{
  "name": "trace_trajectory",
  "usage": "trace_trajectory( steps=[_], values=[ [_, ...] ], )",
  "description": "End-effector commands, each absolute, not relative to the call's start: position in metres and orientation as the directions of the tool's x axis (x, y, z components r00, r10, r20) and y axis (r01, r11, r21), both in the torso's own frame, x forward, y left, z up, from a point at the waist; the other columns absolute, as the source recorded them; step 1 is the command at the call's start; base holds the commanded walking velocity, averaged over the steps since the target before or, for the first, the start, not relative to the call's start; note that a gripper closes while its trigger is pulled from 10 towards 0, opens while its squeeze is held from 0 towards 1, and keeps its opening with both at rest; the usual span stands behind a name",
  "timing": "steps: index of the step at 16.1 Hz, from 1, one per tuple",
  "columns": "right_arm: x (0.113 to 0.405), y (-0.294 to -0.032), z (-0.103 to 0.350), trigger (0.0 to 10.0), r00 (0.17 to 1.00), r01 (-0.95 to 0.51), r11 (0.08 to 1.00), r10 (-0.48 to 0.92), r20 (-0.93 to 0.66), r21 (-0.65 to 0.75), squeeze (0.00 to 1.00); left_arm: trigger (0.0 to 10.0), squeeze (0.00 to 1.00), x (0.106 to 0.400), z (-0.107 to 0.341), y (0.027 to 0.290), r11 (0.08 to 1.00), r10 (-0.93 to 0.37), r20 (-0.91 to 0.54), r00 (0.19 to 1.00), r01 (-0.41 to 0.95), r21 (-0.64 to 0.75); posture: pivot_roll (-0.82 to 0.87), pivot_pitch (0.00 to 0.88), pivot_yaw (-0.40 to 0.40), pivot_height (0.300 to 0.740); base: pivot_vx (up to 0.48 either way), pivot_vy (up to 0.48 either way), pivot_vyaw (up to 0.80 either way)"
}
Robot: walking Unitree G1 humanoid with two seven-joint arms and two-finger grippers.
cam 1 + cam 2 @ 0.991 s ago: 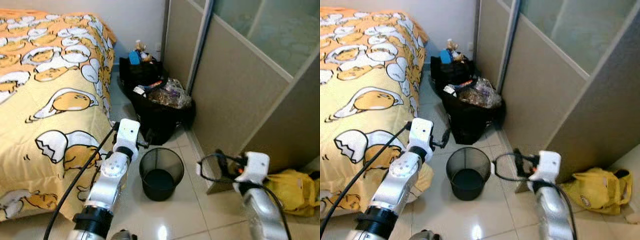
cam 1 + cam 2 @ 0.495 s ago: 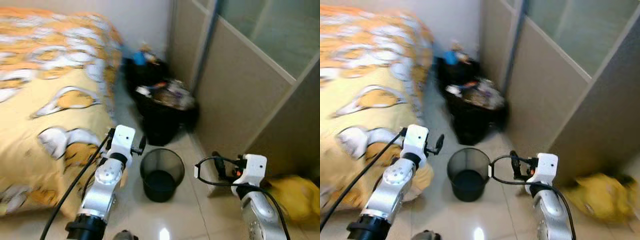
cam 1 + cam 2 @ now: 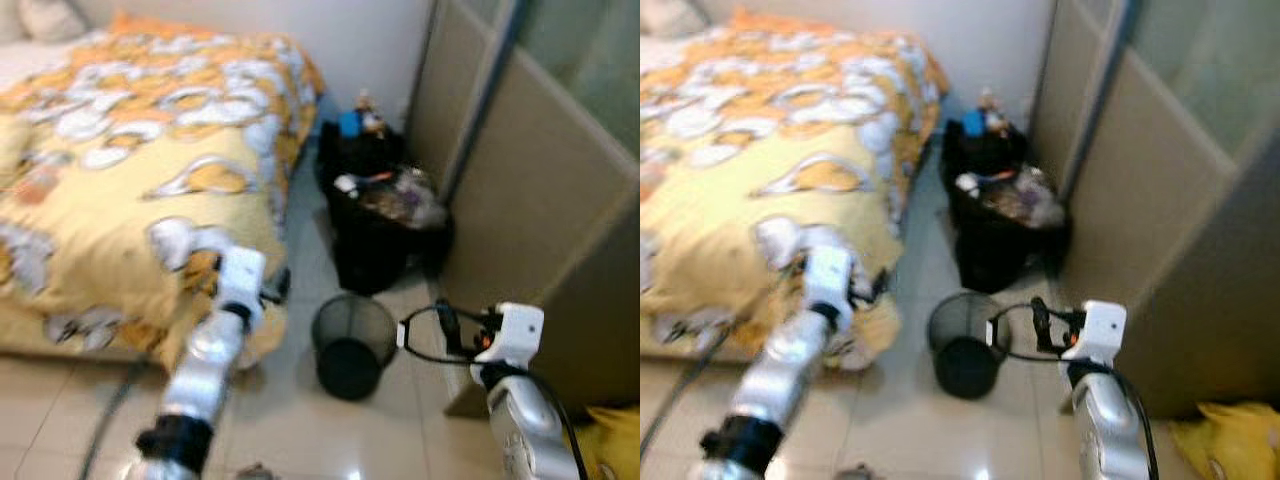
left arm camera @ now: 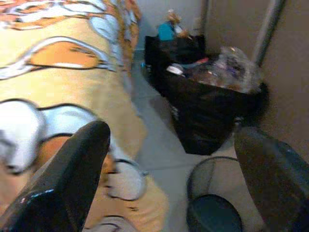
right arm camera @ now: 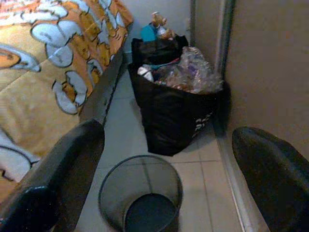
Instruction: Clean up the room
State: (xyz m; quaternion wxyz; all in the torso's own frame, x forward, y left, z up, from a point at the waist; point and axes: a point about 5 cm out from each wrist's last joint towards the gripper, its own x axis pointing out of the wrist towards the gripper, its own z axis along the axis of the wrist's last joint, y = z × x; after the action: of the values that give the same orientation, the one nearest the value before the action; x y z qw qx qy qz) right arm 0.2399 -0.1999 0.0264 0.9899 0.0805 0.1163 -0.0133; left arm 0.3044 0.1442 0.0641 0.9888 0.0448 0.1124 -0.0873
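1. Head views are pretty blurry, so my guess is the robot's mid-walk or mid-turn. Only the big stuff reads.

2. Black mesh wastebasket (image 3: 352,345) stands upright on the tile floor (image 3: 60,400), dead centre between the two arms. Looks empty, just a dark bottom. Presumably that's where loose trash is meant to go.

3. At about 12 o'clock from the basket there's a stuffed black trash bag (image 5: 179,104) with crinkly clear plastic heaped on top, and a second black bag (image 3: 355,150) behind it with a blue thing poking out. Both are tucked into the corner by the beige sliding wardrobe door (image 3: 520,190), probably parked out of the walkway.

4. Bed with the yellow egg-cartoon comforter (image 3: 130,190) is at 9 to 10 o'clock from the basket. The comforter hangs over the bed's corner almost down to the floor.

5. Left claw (image 4: 174,179): fingers spread wide, nothing in them, up beside the comforter's hanging edge and aimed forward toward the black bags.

6. Right claw (image 5: 166,179): also released and empty, hovering at roughly 3 o'clock of the basket and looking forward past it.

7. Something yellow and crumpled (image 3: 1225,440), maybe a bag, lies on the floor by the wardrobe at 4 o'clock. Could be a pickup candidate.

8. My read: nothing grabbed yet, both arms held forward and ready while it picks a target.
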Motion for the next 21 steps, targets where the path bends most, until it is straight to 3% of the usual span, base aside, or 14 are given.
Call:
trace_trajectory(
  steps=[1,3,4,6,12,14,15,16,21],
  values=[
    [0.246,-0.196,0.031,10.0,0.979,0.032,0.988,-0.001,-0.204,0.151,0.00,10.0,0.00,0.310,0.070,0.151,0.983,-0.156,-0.204,0.967,0.172,0.066,0.01,0.000,-0.010,0.740,0.000,0.480,0.00],
    [0.251,-0.197,0.035,10.0,0.986,0.040,0.993,-0.021,-0.164,0.115,0.00,10.0,0.00,0.315,0.078,0.154,0.985,-0.164,-0.143,0.976,0.170,0.034,0.02,0.000,-0.001,0.740,0.000,0.480,0.00],
    [0.254,-0.207,0.053,10.0,0.993,0.114,0.989,-0.111,-0.035,0.094,0.00,10.0,0.00,0.314,0.086,0.157,0.990,-0.141,-0.063,0.988,0.141,0.000,0.02,0.000,0.007,0.740,0.000,0.480,0.00],
    [0.258,-0.207,0.073,10.0,0.991,0.111,0.992,-0.115,0.065,0.067,0.00,10.0,0.00,0.308,0.103,0.163,0.992,-0.123,0.044,0.991,0.123,-0.003,0.02,0.000,0.015,0.740,0.000,0.480,0.00],
    [0.264,-0.189,0.059,10.0,0.999,0.026,0.995,-0.023,-0.029,0.096,0.00,10.0,0.00,0.310,0.090,0.164,0.996,-0.085,-0.050,0.995,0.084,-0.024,0.04,0.000,0.005,0.740,0.000,0.480,0.13],
    [0.266,-0.187,0.058,10.0,0.999,0.021,0.995,-0.018,-0.030,0.097,0.00,10.0,0.00,0.316,0.089,0.165,0.995,-0.095,-0.081,0.992,0.097,0.025,0.04,0.000,0.005,0.740,0.000,0.480,0.28],
    [0.266,-0.184,0.058,10.0,0.999,0.014,0.995,-0.011,-0.031,0.103,0.00,10.0,0.00,0.317,0.090,0.163,0.991,-0.101,-0.083,0.991,0.108,0.085,0.04,0.000,0.005,0.740,0.000,0.000,0.00],
    [0.266,-0.181,0.057,10.0,0.999,0.010,0.994,-0.007,-0.032,0.107,0.00,10.0,0.00,0.317,0.096,0.163,0.994,-0.108,-0.056,0.993,0.108,0.000,0.04,0.000,0.009,0.740,0.450,0.000,0.00],
    [0.268,-0.172,0.057,10.0,1.000,-0.013,0.996,0.015,-0.022,0.094,0.00,10.0,0.00,0.324,0.096,0.159,0.991,-0.134,-0.054,0.990,0.135,0.013,0.04,0.000,0.017,0.740,0.450,0.000,0.00]
  ],
)
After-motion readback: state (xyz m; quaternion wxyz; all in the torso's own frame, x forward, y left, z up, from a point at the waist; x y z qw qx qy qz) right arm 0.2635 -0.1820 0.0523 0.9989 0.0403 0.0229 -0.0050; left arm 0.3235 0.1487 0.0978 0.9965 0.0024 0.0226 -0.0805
